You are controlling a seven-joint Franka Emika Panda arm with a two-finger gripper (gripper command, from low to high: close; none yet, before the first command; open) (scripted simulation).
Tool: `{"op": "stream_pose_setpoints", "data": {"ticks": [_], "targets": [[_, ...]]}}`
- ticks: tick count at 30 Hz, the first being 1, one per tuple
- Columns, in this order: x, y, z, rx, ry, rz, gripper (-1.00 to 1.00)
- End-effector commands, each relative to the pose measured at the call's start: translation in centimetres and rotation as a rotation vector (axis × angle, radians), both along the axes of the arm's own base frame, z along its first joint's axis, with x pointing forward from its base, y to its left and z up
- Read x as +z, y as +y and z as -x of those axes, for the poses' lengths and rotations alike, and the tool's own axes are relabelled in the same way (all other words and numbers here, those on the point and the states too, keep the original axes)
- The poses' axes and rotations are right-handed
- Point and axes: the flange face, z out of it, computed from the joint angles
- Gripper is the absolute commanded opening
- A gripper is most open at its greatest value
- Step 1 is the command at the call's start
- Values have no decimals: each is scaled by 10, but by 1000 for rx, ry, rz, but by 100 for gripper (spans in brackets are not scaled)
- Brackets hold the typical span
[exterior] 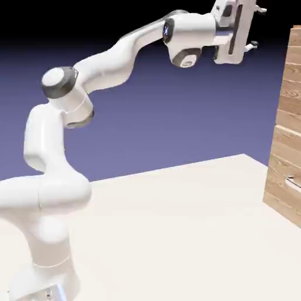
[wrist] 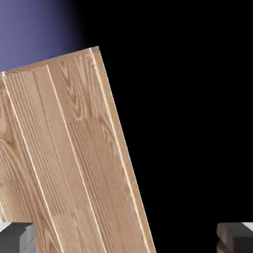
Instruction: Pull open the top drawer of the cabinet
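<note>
Cabinet [exterior: 288, 117] of light brown horizontal wood planks stands at the right edge of the exterior view, on the pale table [exterior: 176, 223], only its left part inside the picture. A pale bar handle [exterior: 292, 181] shows low on its front, on one of the lower drawers; the top drawer and its small metal handle cannot be made out in either view. The white arm [exterior: 53, 176] rises from the lower left, bends at a grey-ringed joint and reaches up and to the right, so that the gripper [exterior: 257, 27] sits at the top of the picture, near the cabinet's upper corner but apart from it, with open backdrop between. Its two small fingers point toward the cabinet, spread well apart with nothing between them. In the hand view the two grey fingertips [wrist: 17, 237] sit at opposite bottom corners, wide apart, and a tilted slab of the wood-grain planks [wrist: 74, 158] fills the left half, with black to its right.
</note>
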Motion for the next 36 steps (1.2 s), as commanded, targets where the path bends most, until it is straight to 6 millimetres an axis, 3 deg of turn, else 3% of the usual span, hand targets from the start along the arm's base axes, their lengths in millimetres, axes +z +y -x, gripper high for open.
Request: {"op": "stream_pose_setpoints", "data": {"ticks": [1, 7, 14, 16, 23, 30, 31, 36], "targets": [[-9, -3, -11, 10, 5, 21, 0], [-70, -35, -76, 67, 27, 126, 0], [-151, -94, -138, 119, 25, 198, 0], [-154, -96, -139, 120, 24, 200, 0], [-165, -93, -174, 126, 56, 206, 0], [-154, -96, -189, 121, 25, 200, 0], [-154, -96, -189, 121, 25, 200, -100], [-154, -96, -176, 121, 25, 200, -100]]}}
